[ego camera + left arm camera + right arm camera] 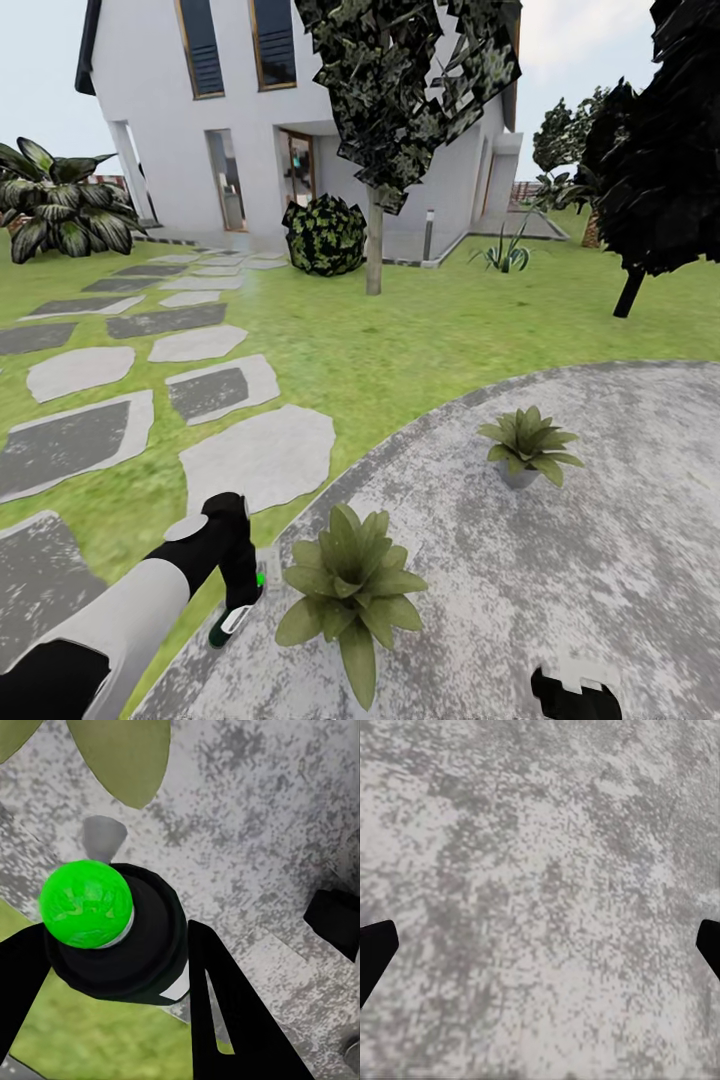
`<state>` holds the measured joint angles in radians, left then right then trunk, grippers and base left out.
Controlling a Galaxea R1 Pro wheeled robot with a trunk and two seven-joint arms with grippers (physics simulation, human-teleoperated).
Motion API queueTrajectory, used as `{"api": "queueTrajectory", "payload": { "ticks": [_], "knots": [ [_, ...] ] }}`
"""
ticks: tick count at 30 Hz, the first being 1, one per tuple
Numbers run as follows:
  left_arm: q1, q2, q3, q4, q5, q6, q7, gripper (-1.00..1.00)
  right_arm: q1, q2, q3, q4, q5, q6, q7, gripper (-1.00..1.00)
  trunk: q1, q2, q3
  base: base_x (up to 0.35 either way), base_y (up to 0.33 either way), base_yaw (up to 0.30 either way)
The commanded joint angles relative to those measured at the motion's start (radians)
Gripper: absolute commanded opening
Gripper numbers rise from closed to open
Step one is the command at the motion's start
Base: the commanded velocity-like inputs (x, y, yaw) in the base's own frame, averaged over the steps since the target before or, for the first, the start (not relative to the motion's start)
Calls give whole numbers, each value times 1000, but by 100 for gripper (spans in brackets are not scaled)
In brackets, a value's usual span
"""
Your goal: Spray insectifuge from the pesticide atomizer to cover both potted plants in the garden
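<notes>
Left gripper point(240, 600) jaws gripping spray bottle point(112, 934), hovering just beside near plant point(348, 590). Right gripper point(575, 695) jaws gaping, idling. Spraying step; next, aiming nozzle onto leaves, then far plant point(528, 445).

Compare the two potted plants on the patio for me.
The near potted plant sits at the patio's edge beside the left gripper; the far potted plant stands further in. The far one's grey pot shows; the near one's is hidden under leaves. Both are low green rosettes.
</notes>
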<state>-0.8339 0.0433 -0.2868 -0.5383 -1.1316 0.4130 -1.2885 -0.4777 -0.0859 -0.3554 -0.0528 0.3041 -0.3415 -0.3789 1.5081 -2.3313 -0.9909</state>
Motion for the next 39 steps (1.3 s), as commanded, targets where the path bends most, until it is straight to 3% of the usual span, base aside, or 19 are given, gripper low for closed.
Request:
{"api": "queueTrajectory", "payload": {
  "ticks": [1,13,33,39],
  "knots": [
    [-1,2,-6,-2,1,10,-5,-100,-1,0,-8,2,10,-4,-3,100,4,-8,-6,0,0,0],
    [-1,10,-6,-2,1,12,-8,-100,-1,0,-8,2,10,-4,-3,100,46,-85,-59,0,0,0],
    [-2,1,-8,-3,-5,19,-4,-100,-1,-5,-8,2,12,-4,-2,100,46,-85,-61,29,28,0],
    [-20,-32,-13,-6,-9,50,-13,-100,-1,-5,-8,2,12,-4,-2,100,46,-85,-61,1,1,0]
  ]
}}
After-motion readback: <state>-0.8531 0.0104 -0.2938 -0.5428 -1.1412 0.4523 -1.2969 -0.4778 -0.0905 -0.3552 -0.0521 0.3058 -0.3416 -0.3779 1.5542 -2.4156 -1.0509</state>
